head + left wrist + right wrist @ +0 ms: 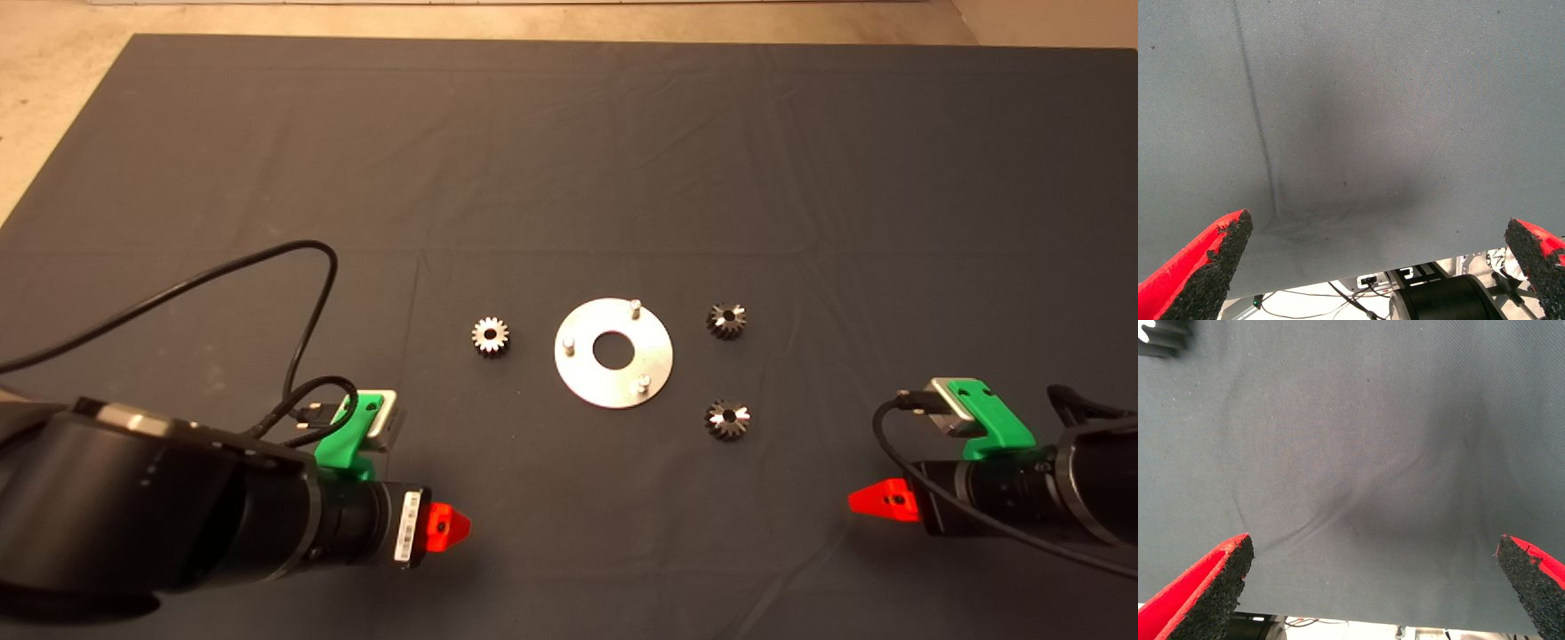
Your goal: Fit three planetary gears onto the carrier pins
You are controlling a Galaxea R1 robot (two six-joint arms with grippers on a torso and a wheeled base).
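Over the dark mat (569, 133), both the left gripper (1371, 267) and right gripper (1371, 587) are being held low and spread wide, toothed planetary gears (726, 320) lying beside the shiny disc (613, 391).

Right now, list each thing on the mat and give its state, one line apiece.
Left gear: flat on the mat, not installed.
Upper right gear: loose on the mat.
Lower right gear: loose on the mat.
Carrier disc: flat, three pins bare.
Left tool: open, empty, at the lower left.
Right tool: open, empty, at the lower right.
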